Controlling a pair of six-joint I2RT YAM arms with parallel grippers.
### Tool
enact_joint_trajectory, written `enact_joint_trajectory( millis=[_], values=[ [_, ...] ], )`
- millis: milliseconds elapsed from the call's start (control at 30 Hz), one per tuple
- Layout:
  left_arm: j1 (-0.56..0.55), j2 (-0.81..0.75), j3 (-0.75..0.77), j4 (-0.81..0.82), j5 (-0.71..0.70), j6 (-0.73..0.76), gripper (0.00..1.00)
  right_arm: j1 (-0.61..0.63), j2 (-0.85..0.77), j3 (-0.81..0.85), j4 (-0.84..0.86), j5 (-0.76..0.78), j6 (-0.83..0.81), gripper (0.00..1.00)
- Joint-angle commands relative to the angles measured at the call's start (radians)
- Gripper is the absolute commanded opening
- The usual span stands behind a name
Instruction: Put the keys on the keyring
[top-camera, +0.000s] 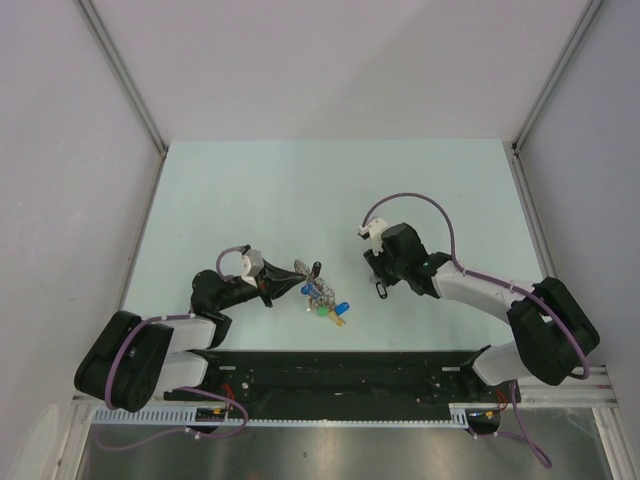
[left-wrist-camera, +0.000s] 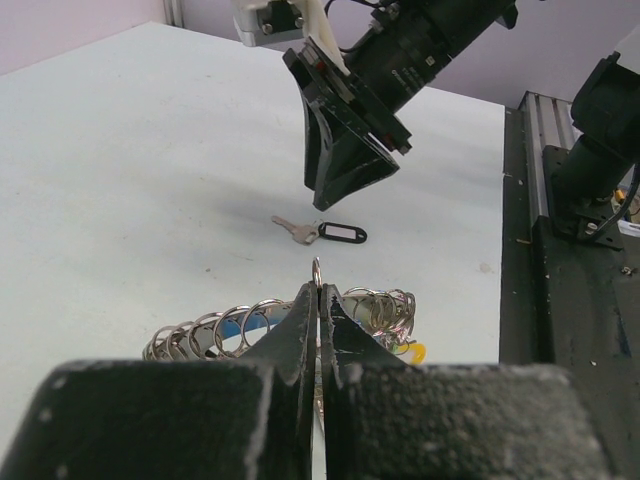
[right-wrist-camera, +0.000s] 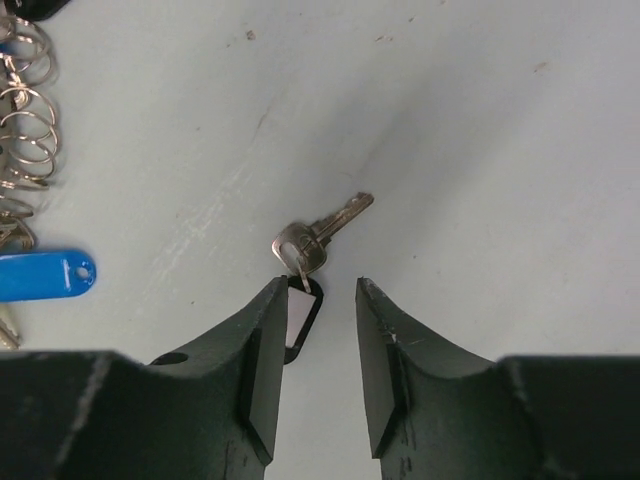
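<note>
Keys (top-camera: 330, 308) with blue, green and yellow tags hang bunched above the pale surface (top-camera: 300, 190), not far from its near edge. We see them gathered around the keyring (left-wrist-camera: 317, 268), whose thin wire also carries a row of small split rings (left-wrist-camera: 215, 325). The left end effector (left-wrist-camera: 320, 295) reaches in from the left, its fingers pressed together and pinching the keyring's wire, which stands up between the tips.

Just beyond and to the right, a single loose key (right-wrist-camera: 325, 228) lies flat on the surface, apart from the bunch, with a black tag (right-wrist-camera: 303, 318) joined to its head by a small ring. The right end effector (right-wrist-camera: 320, 290) hangs over it with its fingers spread. In its own wrist view we see the black tag in the gap, close against one finger. In the left wrist view the tips stand above the key, clear of it.

Farther back, the surface runs on to the white walls (top-camera: 330, 70).
</note>
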Motion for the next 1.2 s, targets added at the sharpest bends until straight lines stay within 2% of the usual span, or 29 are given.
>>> enact_joint_trajectory(
  millis=[0,467,733,1167],
  values=[
    [0.007,-0.002,0.016,0.434,0.028,-0.018,0.00,-0.041,0.020,0.011,0.062,-0.058,-0.013,0.36],
    [0.007,0.005,0.024,0.434,0.040,-0.026,0.00,-0.061,0.101,0.057,0.006,-0.164,-0.032,0.27],
    [0.007,0.001,0.022,0.434,0.043,-0.026,0.00,-0.067,0.135,0.077,-0.012,-0.164,-0.024,0.20],
    [0.007,0.001,0.024,0.434,0.048,-0.030,0.00,-0.069,0.138,0.083,-0.058,-0.148,-0.027,0.16]
  ],
)
